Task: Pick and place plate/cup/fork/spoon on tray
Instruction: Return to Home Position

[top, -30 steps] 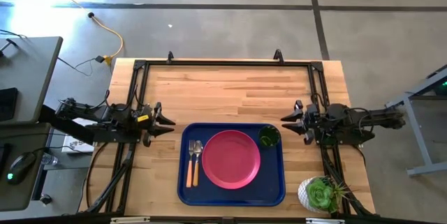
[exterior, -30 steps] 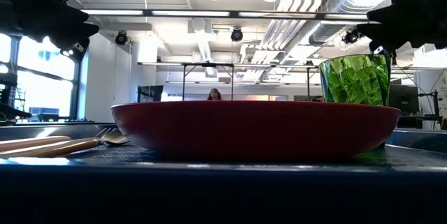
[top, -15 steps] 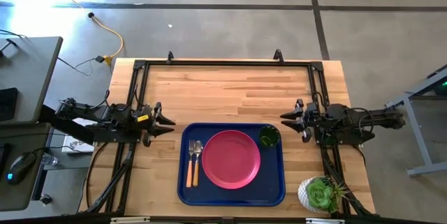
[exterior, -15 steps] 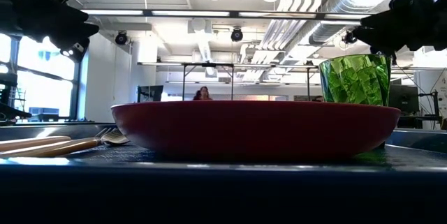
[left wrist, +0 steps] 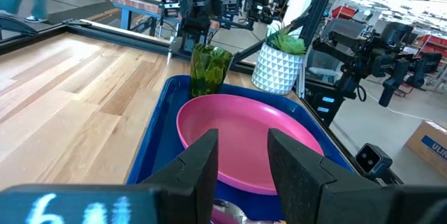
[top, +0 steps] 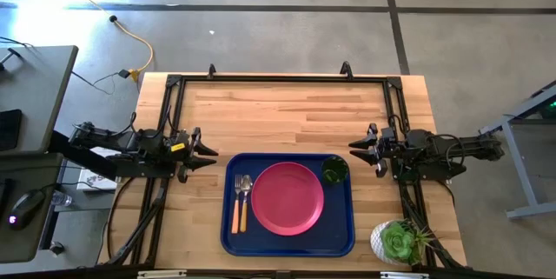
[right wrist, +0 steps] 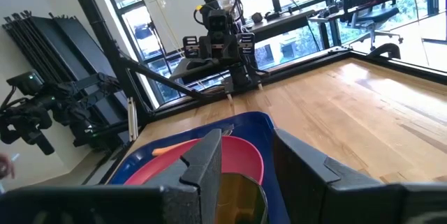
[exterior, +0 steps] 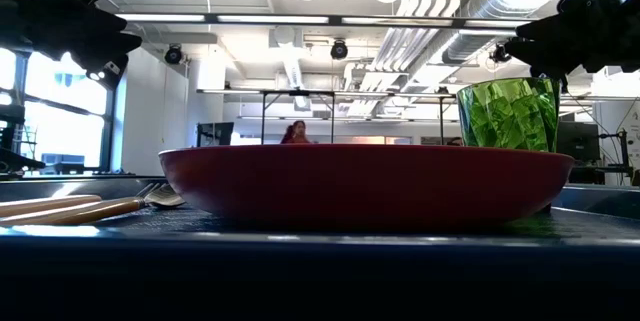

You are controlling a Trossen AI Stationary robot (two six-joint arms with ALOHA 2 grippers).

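The pink-red plate lies flat in the middle of the dark blue tray. The orange-handled fork and spoon lie side by side on the tray, left of the plate. The green cup stands upright in the tray's far right corner. My left gripper is open and empty, just left of the tray. My right gripper is open and empty, just right of the cup. In the left wrist view the plate and the cup show beyond my fingers.
A white pot with a green succulent stands at the table's near right corner, right of the tray. Bare wooden table stretches behind the tray, inside a black frame. A person shows far off in the room in the low view.
My right gripper has stayed where it was, just right of the cup. Nothing on the tray has moved.
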